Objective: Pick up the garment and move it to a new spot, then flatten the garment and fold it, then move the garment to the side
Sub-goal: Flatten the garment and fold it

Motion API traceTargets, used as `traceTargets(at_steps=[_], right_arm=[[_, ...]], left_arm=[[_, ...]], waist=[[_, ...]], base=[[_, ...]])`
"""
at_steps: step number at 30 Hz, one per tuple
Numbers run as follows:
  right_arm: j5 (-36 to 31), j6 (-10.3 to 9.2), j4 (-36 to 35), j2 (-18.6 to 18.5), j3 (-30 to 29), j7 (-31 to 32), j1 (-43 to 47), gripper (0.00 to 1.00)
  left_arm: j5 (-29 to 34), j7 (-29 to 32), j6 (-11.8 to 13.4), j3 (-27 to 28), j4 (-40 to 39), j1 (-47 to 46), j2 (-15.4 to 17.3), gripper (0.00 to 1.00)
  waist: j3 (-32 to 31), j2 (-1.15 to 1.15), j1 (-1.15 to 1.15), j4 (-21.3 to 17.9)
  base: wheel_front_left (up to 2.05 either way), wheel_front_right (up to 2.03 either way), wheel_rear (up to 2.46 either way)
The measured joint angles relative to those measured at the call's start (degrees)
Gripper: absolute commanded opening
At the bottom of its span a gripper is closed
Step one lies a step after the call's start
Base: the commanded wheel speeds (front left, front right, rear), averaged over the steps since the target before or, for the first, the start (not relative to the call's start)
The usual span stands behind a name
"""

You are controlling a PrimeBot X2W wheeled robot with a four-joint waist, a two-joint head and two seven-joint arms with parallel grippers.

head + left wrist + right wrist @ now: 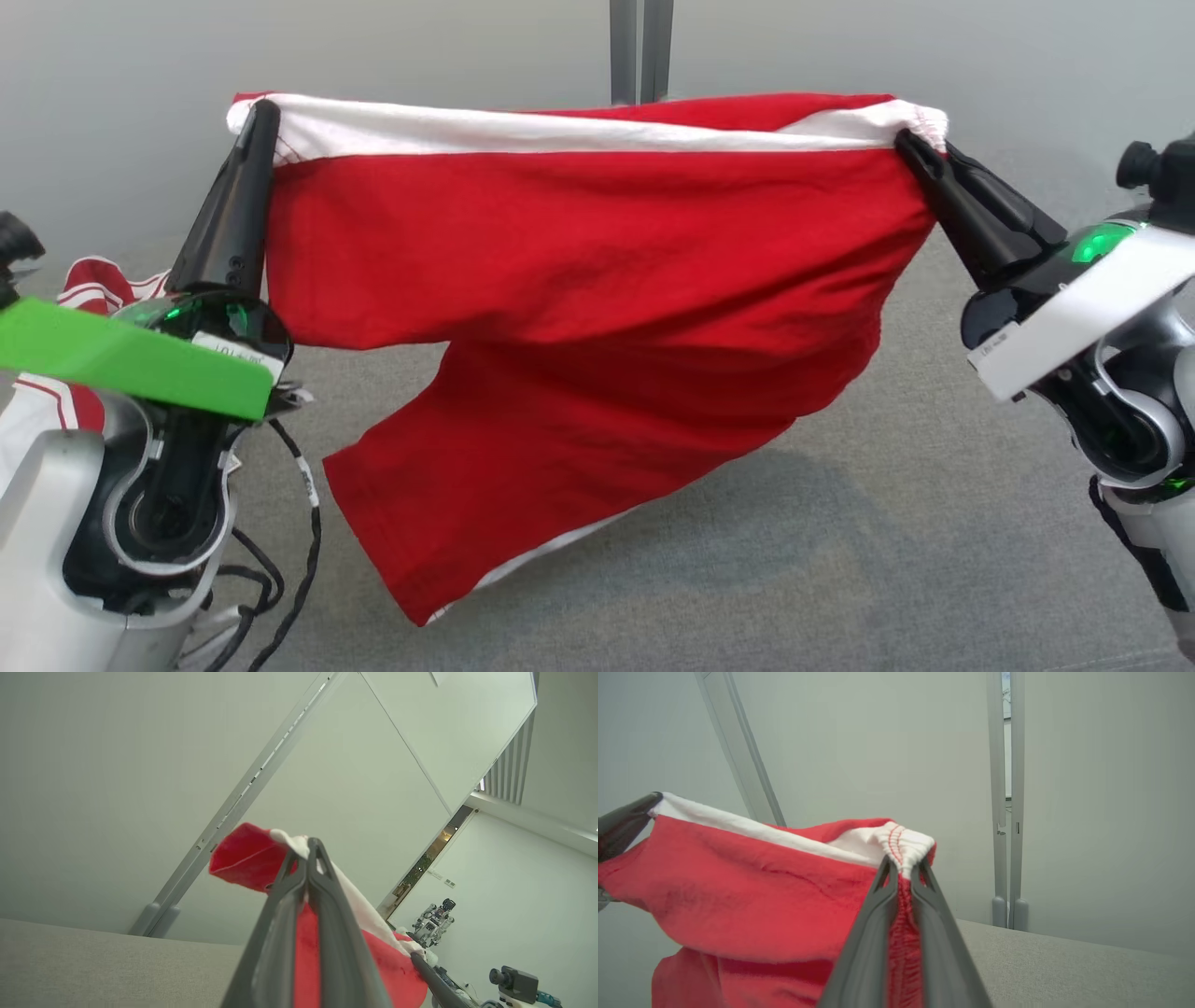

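Note:
The garment (597,280) is a pair of red shorts with white side stripes, hanging in the air stretched between both grippers. My left gripper (261,117) is shut on the hem of one leg. My right gripper (910,145) is shut on the waistband. The other leg droops down to the lower left, above the grey surface (840,560). In the left wrist view my left gripper (310,851) pinches the white and red cloth (243,858). In the right wrist view my right gripper (903,865) clamps the gathered waistband (901,842), with the red cloth (752,886) spreading left.
Another red and white striped cloth (93,285) lies at the far left behind my left arm. A grey post (640,47) stands at the back wall. Black cables (299,560) hang beside my left arm. A second robot (432,926) stands far off in the left wrist view.

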Motion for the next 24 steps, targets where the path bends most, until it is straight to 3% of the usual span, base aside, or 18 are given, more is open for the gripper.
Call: traceTargets(at_steps=[8,13,19,24], right_arm=[[-4.92,-0.01,11.41,7.33,3.28,3.32,-12.61,0.00],[-14.33,-0.01,24.87,12.59,3.81,-5.11,-27.87,0.00],[-30.91,0.02,39.79,16.99,1.54,-22.96,-42.33,0.00],[-36.79,0.02,46.78,19.36,0.82,-25.68,-43.21,0.00]], left_arm=[[3.00,4.24,1.02,-2.91,15.44,-11.31,-0.08,0.00],[7.06,3.76,0.01,-3.76,26.75,-24.12,-1.68,0.00],[11.36,-3.74,-4.79,-2.55,37.73,-37.95,-5.11,0.00],[12.04,-8.57,-10.47,-2.57,44.86,-38.85,-8.33,0.00]], waist=[[4.71,0.00,0.00,0.09],[8.58,0.00,0.00,-0.22],[13.58,0.00,0.00,-0.41],[17.60,0.00,0.01,0.16]], base=[[0.00,0.00,0.00],[0.00,0.00,0.00],[0.00,0.00,0.00],[0.00,0.00,0.00]])
